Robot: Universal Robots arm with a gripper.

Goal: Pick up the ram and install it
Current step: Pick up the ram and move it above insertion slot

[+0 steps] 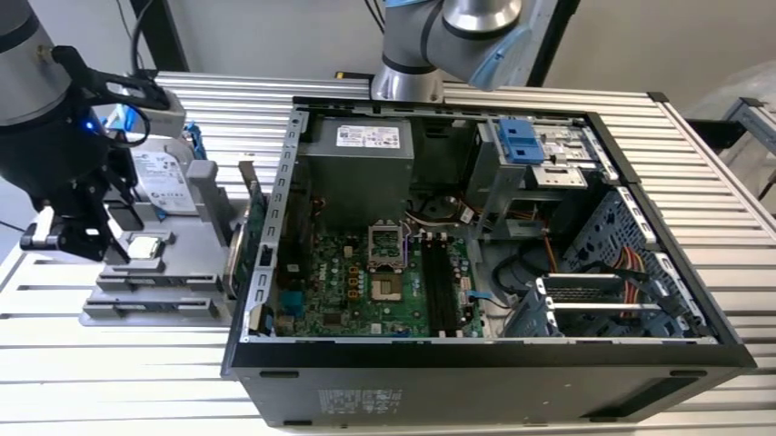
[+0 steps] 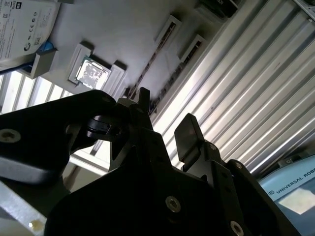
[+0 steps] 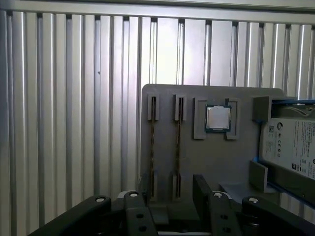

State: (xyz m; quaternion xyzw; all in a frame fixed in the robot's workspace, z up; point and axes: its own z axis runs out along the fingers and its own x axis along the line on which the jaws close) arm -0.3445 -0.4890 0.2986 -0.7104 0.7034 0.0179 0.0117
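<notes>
Over the ribbed metal table [image 3: 74, 123], the hand [image 3: 172, 189] hangs wide, empty, above the gray tray [image 3: 216, 167] holding the ram [image 3: 177, 147].

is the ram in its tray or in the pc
In the tray: both ram sticks sit on edge in its slots; the open end effector holds nothing.

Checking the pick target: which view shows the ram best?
First wrist view: both ram sticks lie edge-on in the tray, almost whole. Second wrist view shows them slanted beyond the gripper; the exterior view hardly.
</notes>
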